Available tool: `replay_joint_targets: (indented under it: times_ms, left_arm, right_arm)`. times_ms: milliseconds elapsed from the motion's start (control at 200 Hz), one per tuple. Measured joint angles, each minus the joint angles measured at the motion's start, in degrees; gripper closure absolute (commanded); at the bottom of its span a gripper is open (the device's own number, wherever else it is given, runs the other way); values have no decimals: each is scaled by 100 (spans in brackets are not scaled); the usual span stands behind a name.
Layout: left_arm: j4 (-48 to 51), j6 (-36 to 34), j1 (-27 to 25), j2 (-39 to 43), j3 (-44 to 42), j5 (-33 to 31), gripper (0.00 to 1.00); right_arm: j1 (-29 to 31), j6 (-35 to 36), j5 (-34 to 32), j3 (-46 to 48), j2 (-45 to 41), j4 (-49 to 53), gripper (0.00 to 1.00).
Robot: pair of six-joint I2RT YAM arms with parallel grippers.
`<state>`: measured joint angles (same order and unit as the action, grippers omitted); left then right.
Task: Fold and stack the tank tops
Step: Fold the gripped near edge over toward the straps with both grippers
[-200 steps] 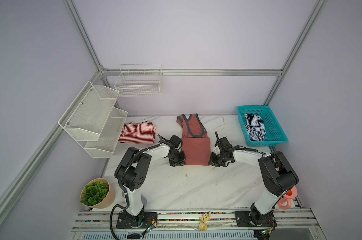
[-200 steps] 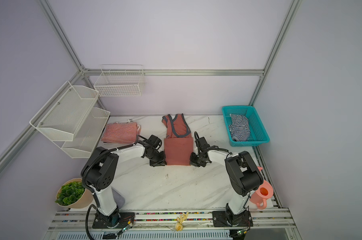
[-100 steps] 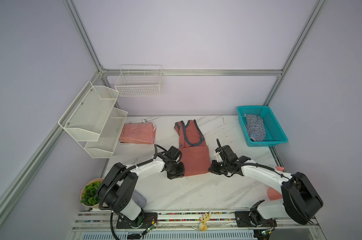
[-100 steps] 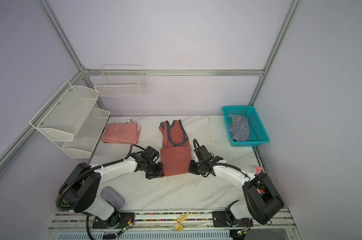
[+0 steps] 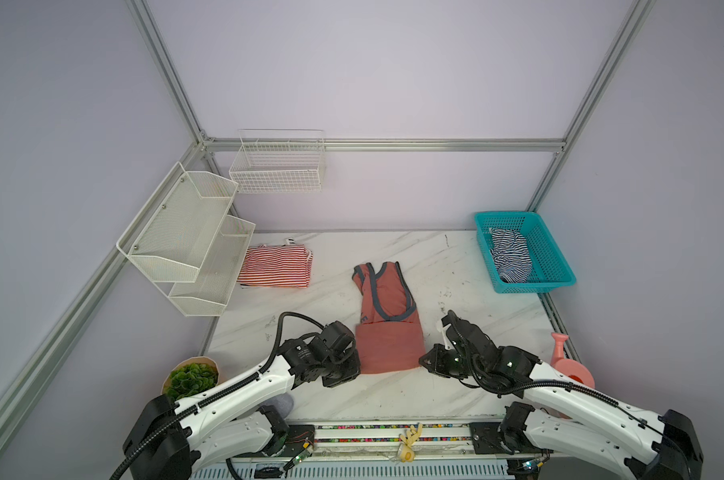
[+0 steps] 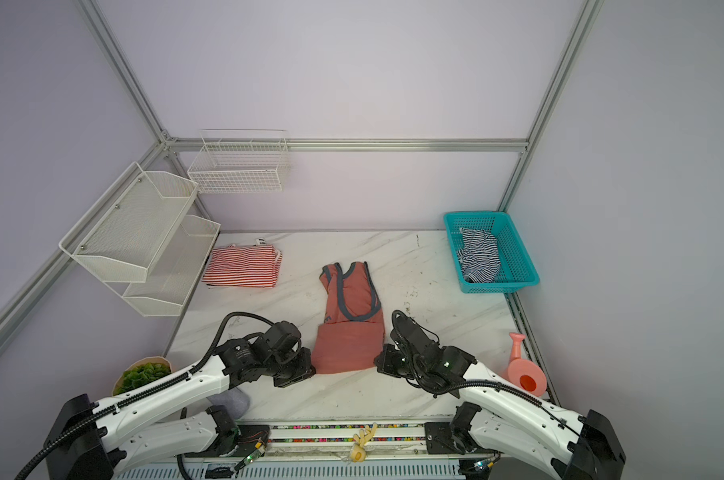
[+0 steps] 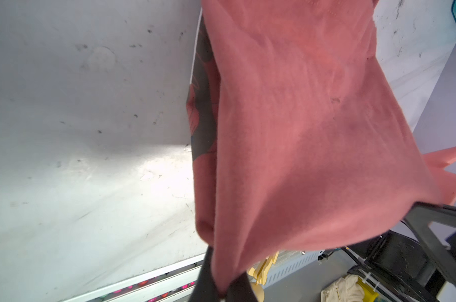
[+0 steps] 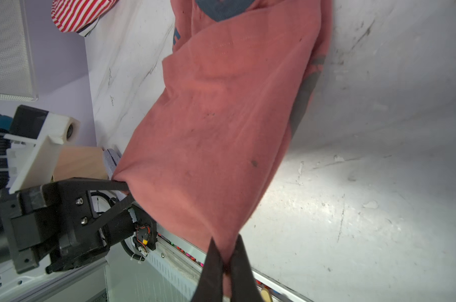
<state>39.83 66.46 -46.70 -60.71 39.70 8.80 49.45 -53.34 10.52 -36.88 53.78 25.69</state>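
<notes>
Standing at the near edge of the bench (image 5: 393,395), I see the salmon-red tank top (image 5: 387,349) lying lengthwise in the middle, its dark grey straps pointing to the far side. Its near part is doubled over, and a stitched edge runs across the body just below the grey neckline trim.

The left hand (image 5: 357,369) is closed tight on the near left corner of that doubled part. In the left wrist view its dark fingertips (image 7: 208,282) pinch a point of the red cloth. The right hand (image 5: 422,360) is clamped on the near right corner in the same way, and in the right wrist view its two fingers (image 8: 213,264) meet on the fabric. The cloth is stretched between the two hands and looks raised a little off the bench at that end, while the strap end rests flat.

The red-and-white striped tank top (image 5: 275,266) lies folded at the far left of the bench, close to the white mesh shelves (image 5: 185,237). The navy-and-white striped tank top (image 5: 509,257) sits crumpled inside the teal basket (image 5: 534,286) at the far right.

A pink watering can (image 5: 568,370) stands at the right edge of the bench, just beyond the right arm. A potted green plant (image 5: 192,378) sits off the near left corner. A white wire basket (image 5: 279,166) hangs on the far wall.
</notes>
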Motion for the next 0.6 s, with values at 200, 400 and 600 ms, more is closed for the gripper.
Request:
replay_joint_targets:
  times_ms: [200,400,600]
  left_arm:
    - [413,-267,214,-293,894,-748,100]
    - [426,-1019,1058,-1178,2015,-798,100]
    - [409,-1779,1604,-2413,3381,-675,100]
  right_arm:
    - [-98,396,-470,-1165,1051,199,100]
    - [-946,1034,-413,-2035,1961,240,100]
    - [-1794,1843,-63,-3237,3045,234,100]
